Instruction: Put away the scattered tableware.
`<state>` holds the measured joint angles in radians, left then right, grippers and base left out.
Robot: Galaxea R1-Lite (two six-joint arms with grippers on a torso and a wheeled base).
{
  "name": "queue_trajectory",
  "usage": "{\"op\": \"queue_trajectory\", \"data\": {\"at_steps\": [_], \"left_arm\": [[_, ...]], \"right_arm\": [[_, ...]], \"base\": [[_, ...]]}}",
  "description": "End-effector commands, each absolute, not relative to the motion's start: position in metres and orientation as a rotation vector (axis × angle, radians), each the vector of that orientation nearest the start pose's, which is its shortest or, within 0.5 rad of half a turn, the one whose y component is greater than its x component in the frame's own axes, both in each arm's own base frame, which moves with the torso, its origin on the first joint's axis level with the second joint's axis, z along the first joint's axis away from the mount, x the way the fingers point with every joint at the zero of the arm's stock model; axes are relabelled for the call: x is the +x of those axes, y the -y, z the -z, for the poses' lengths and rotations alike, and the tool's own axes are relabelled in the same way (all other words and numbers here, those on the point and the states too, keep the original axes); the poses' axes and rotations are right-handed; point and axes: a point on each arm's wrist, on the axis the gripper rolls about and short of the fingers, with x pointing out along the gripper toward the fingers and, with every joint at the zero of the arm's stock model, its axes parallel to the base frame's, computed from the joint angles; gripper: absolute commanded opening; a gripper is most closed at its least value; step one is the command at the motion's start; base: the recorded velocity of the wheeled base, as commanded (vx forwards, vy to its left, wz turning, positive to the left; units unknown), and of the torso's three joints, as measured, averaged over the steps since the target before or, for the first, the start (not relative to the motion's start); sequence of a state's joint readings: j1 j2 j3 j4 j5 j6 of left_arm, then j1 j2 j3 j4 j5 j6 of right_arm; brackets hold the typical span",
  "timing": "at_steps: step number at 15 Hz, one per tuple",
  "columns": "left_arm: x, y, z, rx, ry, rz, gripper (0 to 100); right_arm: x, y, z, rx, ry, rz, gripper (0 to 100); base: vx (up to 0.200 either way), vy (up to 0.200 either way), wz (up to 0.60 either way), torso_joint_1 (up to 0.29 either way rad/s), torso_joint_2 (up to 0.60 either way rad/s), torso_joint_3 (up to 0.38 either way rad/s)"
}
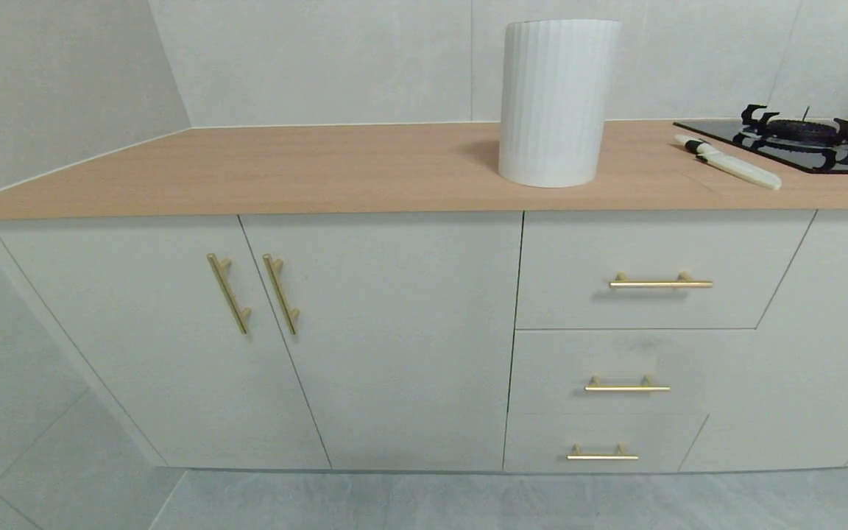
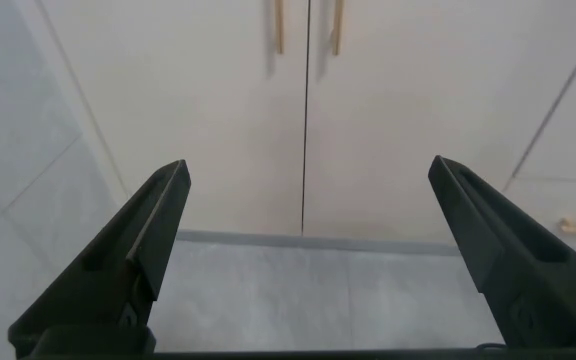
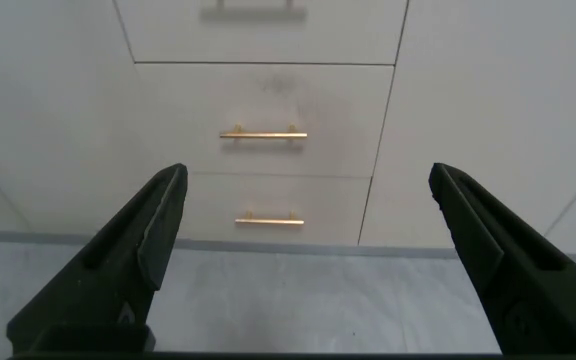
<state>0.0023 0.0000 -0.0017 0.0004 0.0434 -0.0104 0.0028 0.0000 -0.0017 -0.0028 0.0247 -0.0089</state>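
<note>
Tableware I can spot: one pale-bladed, black-handled knife lying on the wooden table, right of the white ribbed cylindrical holder and just beside the black hob. Its long axis runs diagonally, handle toward the back. Both hands sit low with jaws spread wide: left hand facing the cupboard doors, right hand facing the drawers. I judge the right nearer, with the knife up above it. No writing is legible.

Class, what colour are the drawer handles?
The drawer handles are gold; the head view shows them best.
</note>
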Motion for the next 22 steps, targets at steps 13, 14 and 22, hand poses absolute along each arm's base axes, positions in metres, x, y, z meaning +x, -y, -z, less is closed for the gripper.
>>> {"op": "queue_trajectory", "data": {"at_steps": [13, 14, 22], "left_arm": [[-0.0229, -0.0009, -0.0761, -0.012, 0.003, -0.048, 100], [-0.0229, -0.0009, -0.0761, -0.012, 0.003, -0.046, 100], [-0.0229, -0.0009, -0.0761, -0.012, 0.003, -0.048, 100]], "right_arm": [[-0.0228, -0.0005, -0.0763, -0.009, 0.003, -0.028, 100], [-0.0228, -0.0005, -0.0763, -0.009, 0.003, -0.028, 100], [-0.0228, -0.0005, -0.0763, -0.009, 0.003, -0.028, 100]], "base": [[0.077, 0.000, -0.05, 0.001, 0.00, 0.001], [0.000, 0.000, 0.00, 0.000, 0.00, 0.000], [0.000, 0.000, 0.00, 0.000, 0.00, 0.000]]}}
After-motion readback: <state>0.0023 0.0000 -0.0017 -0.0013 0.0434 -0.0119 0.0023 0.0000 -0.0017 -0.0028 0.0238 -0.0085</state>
